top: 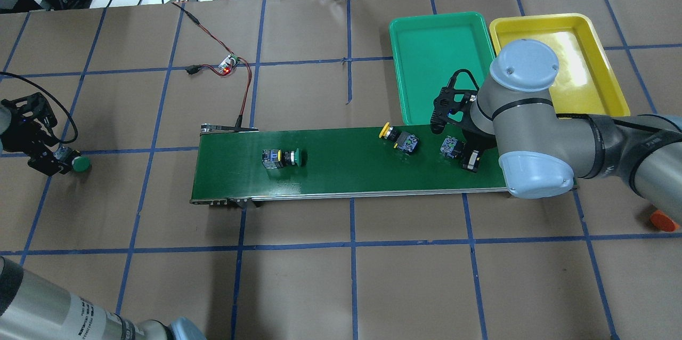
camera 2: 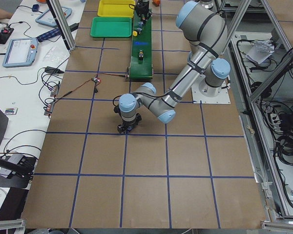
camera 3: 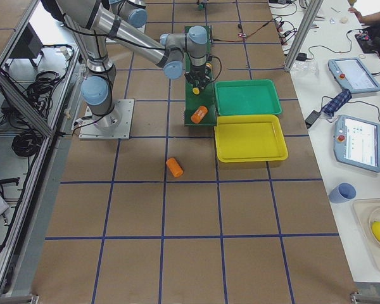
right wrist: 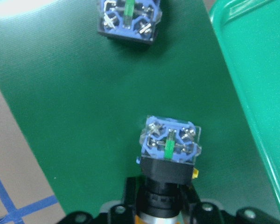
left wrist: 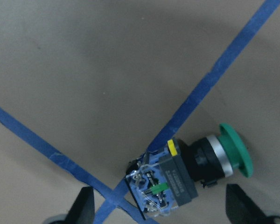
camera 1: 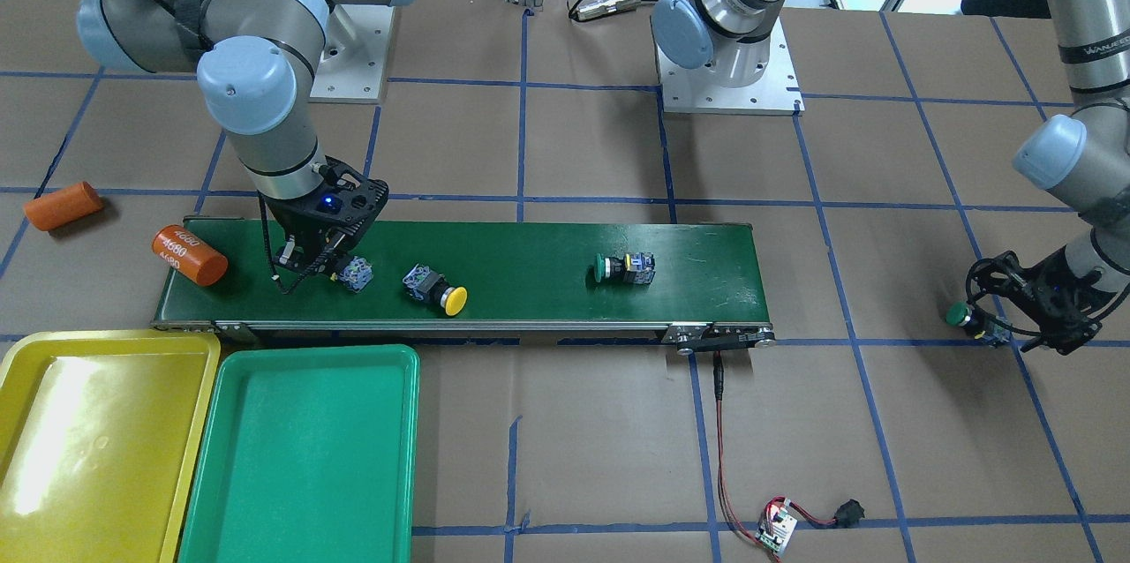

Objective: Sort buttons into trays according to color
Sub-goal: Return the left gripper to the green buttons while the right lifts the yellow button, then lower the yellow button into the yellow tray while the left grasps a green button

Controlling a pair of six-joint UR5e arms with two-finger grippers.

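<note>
Right gripper (right wrist: 158,200) is clamped on the neck of a button (right wrist: 170,140) lying on the belt (camera 1: 547,236). Its blue contact block points away from the wrist; the cap is hidden, likely yellow. Yellow tray (camera 1: 106,338) lies off the belt's operator side, beside the green tray (camera 1: 318,351), nearest this arm. Left gripper (left wrist: 161,207), jaws apart, straddles a green button (left wrist: 186,172) on the table (left wrist: 107,70), well apart from both trays.

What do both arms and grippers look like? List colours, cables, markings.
The left arm and right arm are silver tubes with pale blue joint caps and white-lettered black bands. The left gripper and right gripper are black skeletal frames with looping black cables; the right shows a blue light.
</note>
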